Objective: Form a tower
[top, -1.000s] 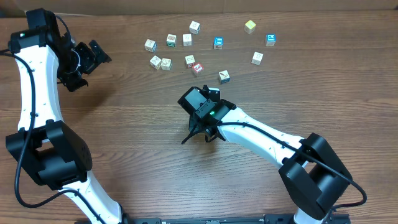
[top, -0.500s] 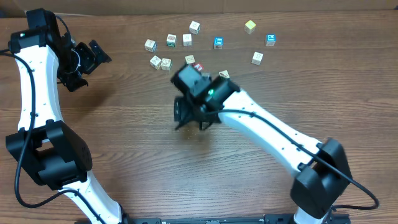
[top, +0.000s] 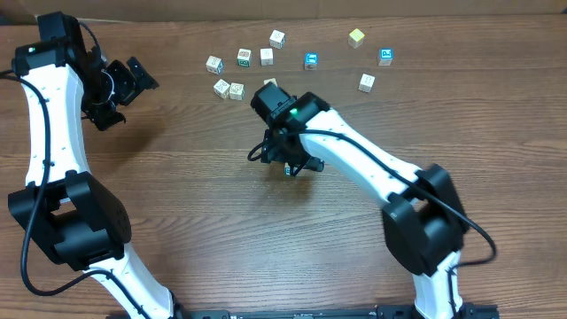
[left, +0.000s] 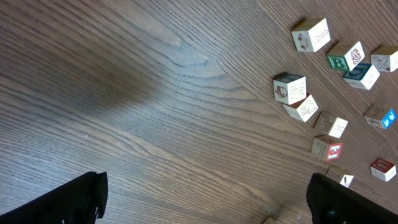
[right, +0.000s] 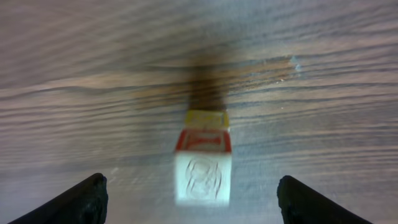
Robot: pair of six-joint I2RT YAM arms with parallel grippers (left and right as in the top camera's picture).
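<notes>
Right gripper (top: 285, 158): found released. In the right wrist view both fingers (right: 87, 200) stood wide apart at the lower corners of the frame, and neither touched anything.

The tower (right: 202, 155) stood on the table (top: 177, 221) directly below this gripper, centred between the two fingers and clear of both. The view was blurred. Two tiers could be told apart: a cube on top with a faint print on its pale upper face and a red-edged side, and a yellow-sided one under it. The stack was one cube wide and appeared upright. A dark shadow lay on the wood just beyond it. From overhead the gripper and its wrist covered the stack, so its lean could not be checked from that side.

Left gripper (top: 131, 93): found released, its jaws fully spread and holding nothing. It hung over bare wood, well apart from the tower and from the right arm.

Loose cubes (left: 289, 87): a scattered group lay ahead of the left gripper and off to its right. Seen from overhead, the same group lay just beyond the right gripper, on the far side from its arm's base. None touched either gripper.
</notes>
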